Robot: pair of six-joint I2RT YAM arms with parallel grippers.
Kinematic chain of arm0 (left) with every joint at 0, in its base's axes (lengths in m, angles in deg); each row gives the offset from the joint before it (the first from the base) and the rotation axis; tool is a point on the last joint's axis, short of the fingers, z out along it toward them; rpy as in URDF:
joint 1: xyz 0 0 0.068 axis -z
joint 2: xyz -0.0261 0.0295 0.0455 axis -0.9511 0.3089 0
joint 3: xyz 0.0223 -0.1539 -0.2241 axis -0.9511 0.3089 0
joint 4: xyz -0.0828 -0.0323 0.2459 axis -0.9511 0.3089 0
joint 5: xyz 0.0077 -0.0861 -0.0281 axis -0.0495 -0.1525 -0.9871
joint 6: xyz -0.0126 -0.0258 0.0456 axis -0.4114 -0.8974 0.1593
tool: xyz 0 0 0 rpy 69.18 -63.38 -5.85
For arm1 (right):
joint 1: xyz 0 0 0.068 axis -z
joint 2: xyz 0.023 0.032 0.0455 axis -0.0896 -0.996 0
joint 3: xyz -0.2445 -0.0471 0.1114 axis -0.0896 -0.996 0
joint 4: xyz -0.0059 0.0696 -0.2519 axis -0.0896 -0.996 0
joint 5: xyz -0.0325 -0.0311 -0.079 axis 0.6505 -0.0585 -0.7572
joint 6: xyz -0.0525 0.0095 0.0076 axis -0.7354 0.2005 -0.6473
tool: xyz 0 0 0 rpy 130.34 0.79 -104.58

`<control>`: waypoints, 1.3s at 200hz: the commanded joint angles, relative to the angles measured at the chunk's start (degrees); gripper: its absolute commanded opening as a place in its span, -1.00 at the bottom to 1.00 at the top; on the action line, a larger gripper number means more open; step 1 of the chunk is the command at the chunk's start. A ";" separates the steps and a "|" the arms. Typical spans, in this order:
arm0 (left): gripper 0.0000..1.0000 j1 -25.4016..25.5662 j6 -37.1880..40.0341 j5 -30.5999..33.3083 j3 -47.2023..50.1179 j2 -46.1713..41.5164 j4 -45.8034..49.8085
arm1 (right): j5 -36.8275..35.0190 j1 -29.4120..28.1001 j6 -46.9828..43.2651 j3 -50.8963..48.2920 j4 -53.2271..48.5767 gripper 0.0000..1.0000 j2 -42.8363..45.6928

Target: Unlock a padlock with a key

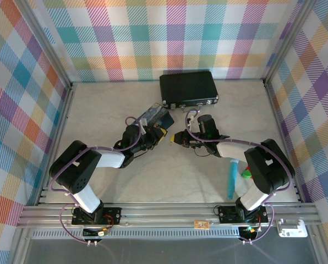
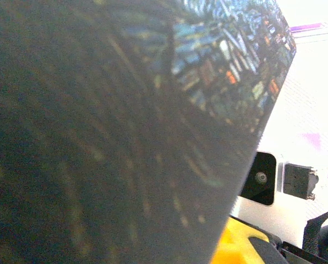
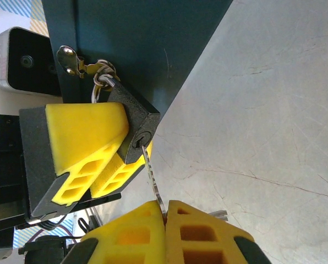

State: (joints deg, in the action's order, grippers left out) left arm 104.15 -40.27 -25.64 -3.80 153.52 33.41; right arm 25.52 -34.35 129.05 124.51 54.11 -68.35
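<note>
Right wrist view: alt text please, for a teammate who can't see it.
The right gripper, shut on the key, holds its tip at the keyhole of the padlock. The left gripper clamps the padlock, which hangs from the hasp of the dark tin.

Blue painted tin (image 2: 153,126), close and blurred, shows its swirling night-sky pattern sharpest at upper right, its edge slanting down to a yellow fingertip (image 2: 238,245) at the bottom; right of it, over pale table (image 2: 318,82), sit a white-and-black lensed housing (image 2: 260,179) and a small black block (image 2: 299,180).
</note>
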 commanded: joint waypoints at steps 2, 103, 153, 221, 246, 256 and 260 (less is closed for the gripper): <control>-1.00 0.73 -0.27 -1.65 -1.64 -0.75 -3.45 | 1.59 0.07 0.58 1.42 2.23 -1.00 -0.67; -1.00 1.43 -0.14 -4.13 -2.17 -0.67 -2.26 | 3.85 0.51 -2.02 4.28 1.05 -1.00 -2.30; -1.00 1.79 1.29 -8.86 -2.82 -3.18 2.87 | 10.08 4.46 -3.48 9.10 -0.83 -1.00 -6.20; -1.00 1.87 -1.57 -9.40 -4.89 -1.68 -1.47 | 12.95 4.80 6.83 8.00 10.57 -1.00 -10.77; -1.00 2.30 -4.31 -7.68 -4.80 -0.38 -5.85 | 10.51 4.29 8.98 5.49 14.26 -1.00 -10.09; -1.00 2.49 -5.22 -7.52 -4.88 0.15 -7.05 | 8.98 4.23 7.40 5.39 13.44 -1.00 -9.52; -1.00 2.61 -5.53 -7.54 -4.97 0.28 -7.36 | 8.48 4.25 6.79 5.50 12.70 -1.00 -9.30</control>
State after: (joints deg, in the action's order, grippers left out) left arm 103.76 -42.28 -24.68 -6.64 153.63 36.04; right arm 40.52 -29.52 134.65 130.20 60.69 -77.99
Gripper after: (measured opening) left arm 0.120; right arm 0.050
